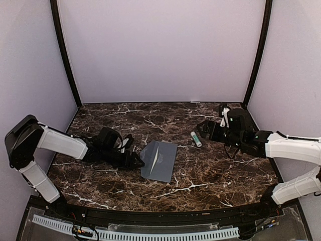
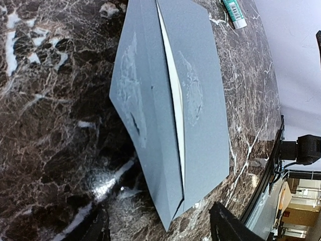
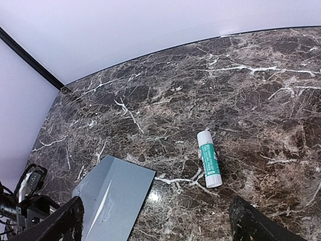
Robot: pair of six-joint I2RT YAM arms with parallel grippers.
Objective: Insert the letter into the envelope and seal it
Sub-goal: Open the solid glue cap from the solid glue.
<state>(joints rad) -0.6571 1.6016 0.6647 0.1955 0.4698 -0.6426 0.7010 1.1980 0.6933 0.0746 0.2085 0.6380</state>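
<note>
The grey envelope [image 1: 160,161] lies flat at the table's centre with its flap open to the left. A thin cream strip of the letter [image 2: 175,115] shows in the slit along the flap's edge, and the rest of it is hidden inside. In the right wrist view the envelope [image 3: 118,196] sits at the lower left. My left gripper [image 1: 136,159] is low at the envelope's left edge, jaws apart. The envelope's near corner [image 2: 173,221] lies between its fingers [image 2: 228,228], touching neither. My right gripper [image 1: 205,128] hovers open over the back right and holds nothing.
A green and white glue stick [image 1: 195,139] lies on the marble between the envelope and my right gripper; it also shows in the right wrist view as the glue stick [image 3: 209,158]. Pale walls with black corner posts close the back and sides.
</note>
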